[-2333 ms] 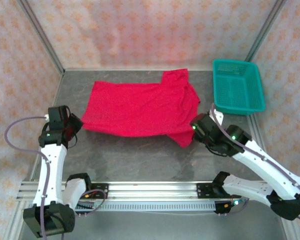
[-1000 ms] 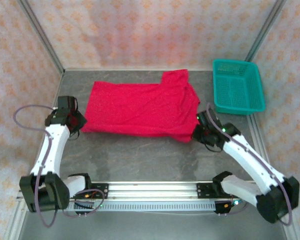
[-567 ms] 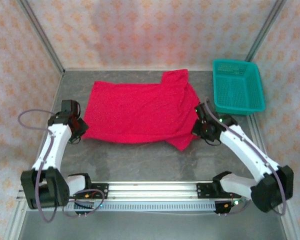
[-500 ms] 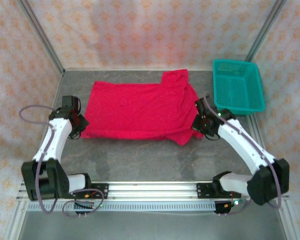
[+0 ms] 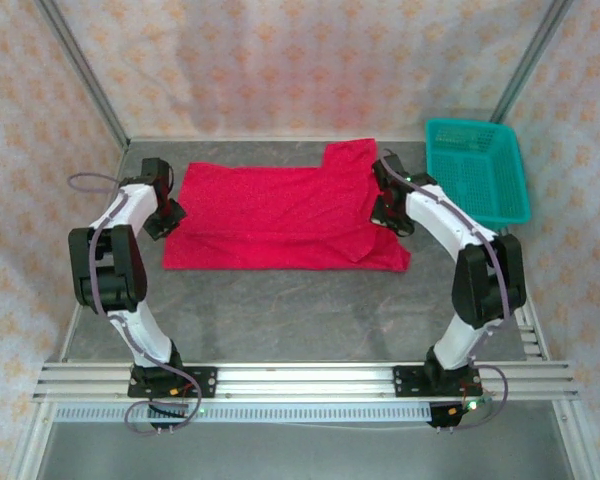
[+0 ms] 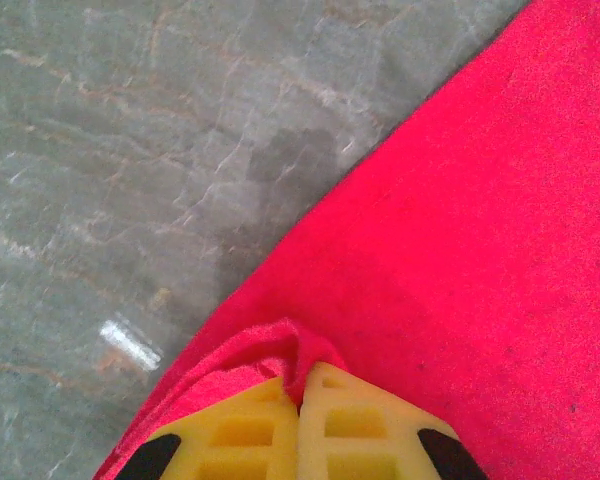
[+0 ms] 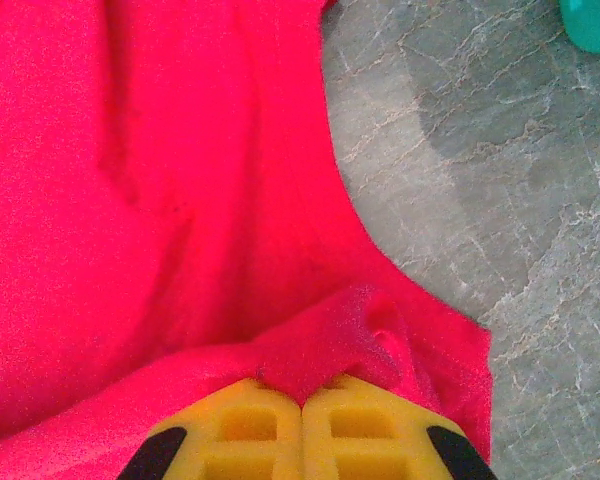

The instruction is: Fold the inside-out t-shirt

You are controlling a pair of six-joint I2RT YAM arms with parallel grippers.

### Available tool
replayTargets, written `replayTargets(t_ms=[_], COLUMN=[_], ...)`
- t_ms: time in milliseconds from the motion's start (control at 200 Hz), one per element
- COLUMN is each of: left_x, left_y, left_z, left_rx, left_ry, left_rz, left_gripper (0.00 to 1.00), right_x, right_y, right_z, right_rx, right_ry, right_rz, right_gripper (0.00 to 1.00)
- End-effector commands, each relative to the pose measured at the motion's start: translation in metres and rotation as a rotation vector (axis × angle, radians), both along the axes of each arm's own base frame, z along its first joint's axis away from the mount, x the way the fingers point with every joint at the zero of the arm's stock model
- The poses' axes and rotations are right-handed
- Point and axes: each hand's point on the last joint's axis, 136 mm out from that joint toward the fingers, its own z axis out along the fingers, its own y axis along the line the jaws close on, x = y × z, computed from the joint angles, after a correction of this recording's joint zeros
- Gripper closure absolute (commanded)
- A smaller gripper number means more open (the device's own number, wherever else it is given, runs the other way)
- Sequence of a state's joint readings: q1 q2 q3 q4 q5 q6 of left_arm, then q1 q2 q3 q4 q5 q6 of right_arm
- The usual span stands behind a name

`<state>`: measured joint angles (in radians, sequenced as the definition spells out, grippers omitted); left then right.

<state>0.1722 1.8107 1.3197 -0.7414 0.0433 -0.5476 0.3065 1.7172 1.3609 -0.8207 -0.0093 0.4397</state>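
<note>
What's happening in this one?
Two robot arms are folding a red t-shirt lying on the grey table. The left gripper is shut on a pinch of cloth at the shirt's left edge, the right gripper on one at its right edge. A teal basket stands empty at the far right.

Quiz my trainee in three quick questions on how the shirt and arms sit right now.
1. True or false: the left jaws and the right jaws are each shut on a pinch of the red t-shirt.
2. Where is the teal basket? A) left of the shirt; B) on top of the shirt; C) at the far right corner of the table, apart from the shirt.
3. Fill in: the right jaws pinch the shirt's ___ edge, the side towards the basket.
Key: 1 true; 2 C; 3 right.
</note>
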Motion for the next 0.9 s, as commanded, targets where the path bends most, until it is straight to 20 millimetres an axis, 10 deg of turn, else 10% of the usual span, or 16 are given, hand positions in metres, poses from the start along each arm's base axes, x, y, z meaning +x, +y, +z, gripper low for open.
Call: replayTargets(t_ms=[0, 535, 595, 706, 896], left_x=[0.011, 0.026, 0.031, 0.038, 0.027], left_y=[0.005, 0.01, 0.009, 0.007, -0.024], left_z=[0.012, -0.013, -0.007, 0.02, 0.104], left_rx=[0.045, 0.058, 0.052, 0.062, 0.23], left_ry=[-0.006, 0.074, 0.06, 0.011, -0.164], left_rz=[-0.036, -0.065, -0.068, -0.079, -0.15], left_gripper=[1.0, 1.0, 0.83, 0.49, 0.46], right_x=[0.017, 0.076, 0.083, 0.087, 0.056], right_y=[-0.011, 0.005, 0.003, 0.002, 0.006], right_z=[0.007, -0.023, -0.019, 0.004, 0.035], right_rx=[-0.042, -0.036, -0.037, -0.043, 0.032], right_ry=[-0.029, 0.059, 0.063, 0.044, -0.015], right_rz=[-0.018, 0.007, -0.001, 0.011, 0.024], right_gripper=[1.0, 1.0, 0.97, 0.65, 0.49])
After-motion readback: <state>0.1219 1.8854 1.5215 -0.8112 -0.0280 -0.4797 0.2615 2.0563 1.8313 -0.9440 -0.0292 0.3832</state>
